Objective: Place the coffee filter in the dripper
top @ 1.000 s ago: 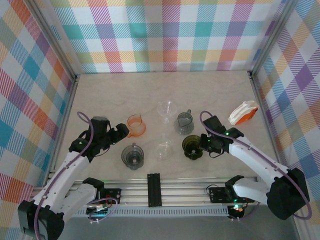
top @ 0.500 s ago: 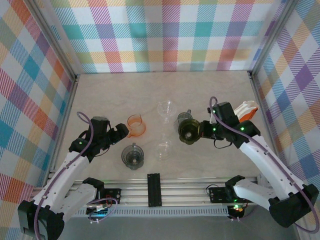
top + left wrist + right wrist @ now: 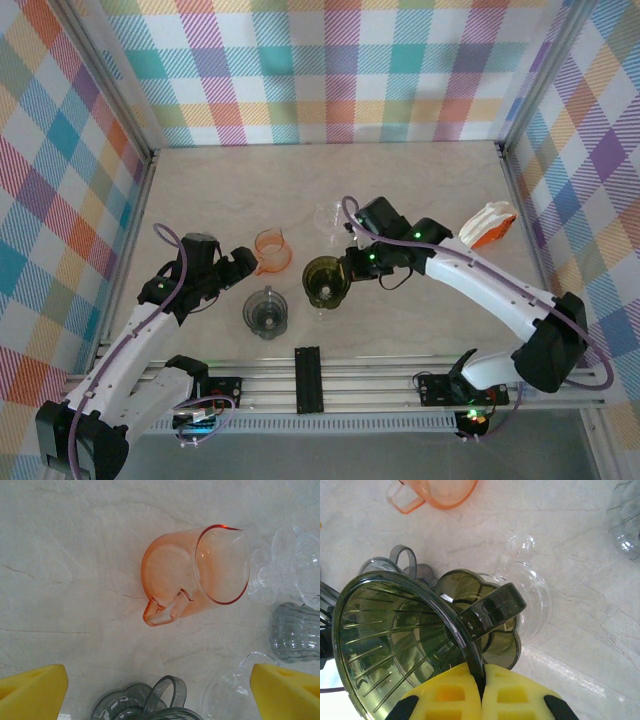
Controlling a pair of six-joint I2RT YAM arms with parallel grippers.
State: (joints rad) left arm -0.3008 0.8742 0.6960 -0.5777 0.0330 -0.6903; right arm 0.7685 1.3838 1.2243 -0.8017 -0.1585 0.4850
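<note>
my right claw [image 3: 482,682] is pressed together on the wall of the dark green dripper [image 3: 395,635], just beside its handle, near the middle of the table [image 3: 230,190]. a clear dripper [image 3: 530,597] lies right under it, so i judge i should shift to a bare spot and set it down level, mouth up. my left claw [image 3: 243,266] is spread wide over the orange cup [image 3: 200,580]. the coffee filter [image 3: 487,224] sits far right, well apart.

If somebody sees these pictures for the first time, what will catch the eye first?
First, the dark green dripper near the middle of the table, gripped at its rim by the shut jaws of the right gripper. Next, the orange cup on the pale table, just ahead of the open left gripper.
</note>
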